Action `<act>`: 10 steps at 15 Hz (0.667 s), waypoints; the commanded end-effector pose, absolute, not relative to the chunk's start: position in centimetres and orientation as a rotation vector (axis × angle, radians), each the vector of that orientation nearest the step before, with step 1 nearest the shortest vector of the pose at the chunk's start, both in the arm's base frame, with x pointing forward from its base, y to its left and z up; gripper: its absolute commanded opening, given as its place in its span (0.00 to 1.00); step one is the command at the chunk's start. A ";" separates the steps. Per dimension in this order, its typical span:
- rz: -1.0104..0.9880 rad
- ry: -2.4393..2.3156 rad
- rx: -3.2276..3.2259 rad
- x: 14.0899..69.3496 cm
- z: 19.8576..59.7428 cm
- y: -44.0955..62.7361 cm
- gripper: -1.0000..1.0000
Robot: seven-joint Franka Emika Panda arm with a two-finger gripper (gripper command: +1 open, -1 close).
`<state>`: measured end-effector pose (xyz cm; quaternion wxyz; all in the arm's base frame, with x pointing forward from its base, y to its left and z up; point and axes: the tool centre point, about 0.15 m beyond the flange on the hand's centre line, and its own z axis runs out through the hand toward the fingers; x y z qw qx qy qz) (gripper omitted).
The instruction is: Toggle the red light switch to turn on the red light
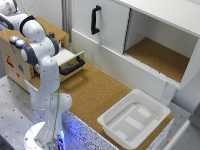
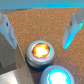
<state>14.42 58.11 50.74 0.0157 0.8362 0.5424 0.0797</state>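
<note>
Two claw (image 2: 42, 25) fingers spread apart above lit red switch (image 2: 40, 51).

Rough cork countertop (image 1: 95, 90); smooth glossy white plastic tray (image 1: 152, 107); metal-rimmed red switch (image 2: 40, 52).

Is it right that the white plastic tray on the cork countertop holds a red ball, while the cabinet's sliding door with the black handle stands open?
Not quite: the exterior view shows the white plastic tray empty, with no ball in it. The rest holds: it sits on the cork countertop, and the sliding door with the black handle is open.
</note>
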 end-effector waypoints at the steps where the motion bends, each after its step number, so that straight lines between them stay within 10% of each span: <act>1: 0.007 1.501 2.679 15.6 52.7 57.1 1.00; 10: -0.071 1.019 3.059 18.1 52.1 46.1 1.00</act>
